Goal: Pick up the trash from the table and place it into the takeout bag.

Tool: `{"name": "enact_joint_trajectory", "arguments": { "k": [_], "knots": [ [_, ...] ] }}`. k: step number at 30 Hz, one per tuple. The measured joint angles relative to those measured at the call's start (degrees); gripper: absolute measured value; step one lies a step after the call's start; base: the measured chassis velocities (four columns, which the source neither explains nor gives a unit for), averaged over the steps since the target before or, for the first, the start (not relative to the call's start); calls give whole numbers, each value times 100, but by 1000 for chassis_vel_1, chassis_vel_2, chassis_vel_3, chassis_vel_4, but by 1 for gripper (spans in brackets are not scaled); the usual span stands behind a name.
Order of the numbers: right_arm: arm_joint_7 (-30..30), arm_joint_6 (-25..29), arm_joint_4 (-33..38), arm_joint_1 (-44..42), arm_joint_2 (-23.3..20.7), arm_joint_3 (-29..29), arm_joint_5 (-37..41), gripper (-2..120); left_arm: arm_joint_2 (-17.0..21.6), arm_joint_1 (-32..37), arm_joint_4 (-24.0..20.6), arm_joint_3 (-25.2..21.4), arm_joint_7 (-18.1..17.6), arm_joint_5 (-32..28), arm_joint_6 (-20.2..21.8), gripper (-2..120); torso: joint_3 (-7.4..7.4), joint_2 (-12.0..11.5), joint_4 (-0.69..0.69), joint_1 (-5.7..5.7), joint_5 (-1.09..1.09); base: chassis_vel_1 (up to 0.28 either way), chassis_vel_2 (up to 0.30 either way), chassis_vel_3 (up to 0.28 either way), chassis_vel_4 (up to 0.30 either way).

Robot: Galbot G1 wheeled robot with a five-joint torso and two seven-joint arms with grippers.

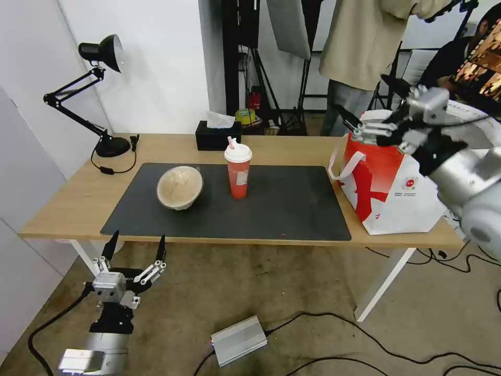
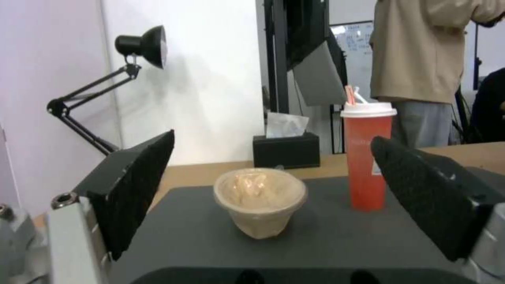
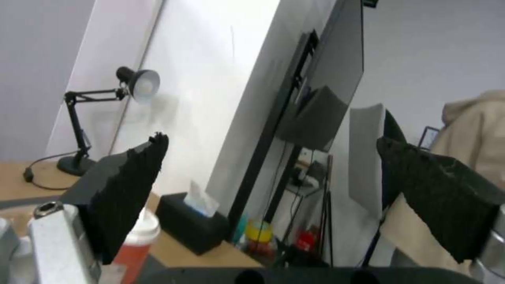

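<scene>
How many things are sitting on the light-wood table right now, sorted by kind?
Bowls: 1, beige round lidded bowl
Cups: 1, tall red drink cup with white lid
Bags: 1, white-and-red takeout bag
Tissue boxes: 1, black
Lamps: 1, black desk lamp
Mats: 1, dark grey
Total: 6

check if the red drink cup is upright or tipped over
Upright. The red drink cup stands on its base on the dark grey mat, white lid and straw on top, beside the beige bowl.

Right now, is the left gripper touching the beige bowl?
Apart. In the head view the left gripper hangs open below the table edge, short of the beige bowl; the left wrist view shows bare mat between its fingers and the bowl.
</scene>
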Motion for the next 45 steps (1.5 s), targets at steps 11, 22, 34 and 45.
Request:
{"name": "enact_joint_trajectory", "arguments": {
  "k": [11,22,34,45],
  "knots": [
    [-233,552,296,-1354,992,463,-716,100,-39,-65,-222,90,-14,96,155,100,0,0,1,0,-1,0,0,0,0],
    [-388,1099,339,-2114,1603,439,-1203,100,-99,-30,-310,129,-12,170,162,100,0,0,1,0,0,0,0,0,0],
    [-601,1707,207,-2861,2296,356,-1694,100,-99,-31,-348,131,-22,222,176,100,0,1,0,-1,0,0,0,0,0],
    [-676,2325,-71,-3294,2776,285,-2127,100,-104,-23,-361,124,-38,268,176,100,0,0,1,-1,0,0,0,0,0]
  ]
}}
